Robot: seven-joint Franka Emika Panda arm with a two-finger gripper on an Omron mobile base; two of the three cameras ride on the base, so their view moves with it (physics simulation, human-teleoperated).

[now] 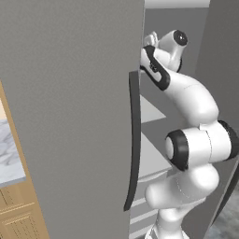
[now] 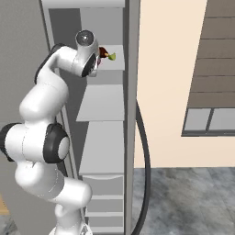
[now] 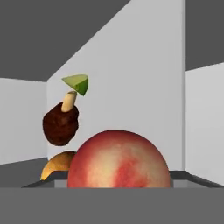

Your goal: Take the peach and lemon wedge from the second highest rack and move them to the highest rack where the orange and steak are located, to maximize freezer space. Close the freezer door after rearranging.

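The hand (image 2: 97, 58) reaches into the freezer at the highest rack (image 2: 117, 64); whether its fingers are apart or clamped cannot be told. In the hand view the peach (image 3: 119, 159) sits right before it, with the orange (image 3: 59, 165), steak (image 3: 60, 124) and lemon wedge (image 3: 77, 83) behind. The freezer door (image 1: 70, 116) stands open.

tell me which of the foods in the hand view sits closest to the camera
The peach: the big round reddish fruit low in the foreground, ahead of the orange, steak and lemon wedge.
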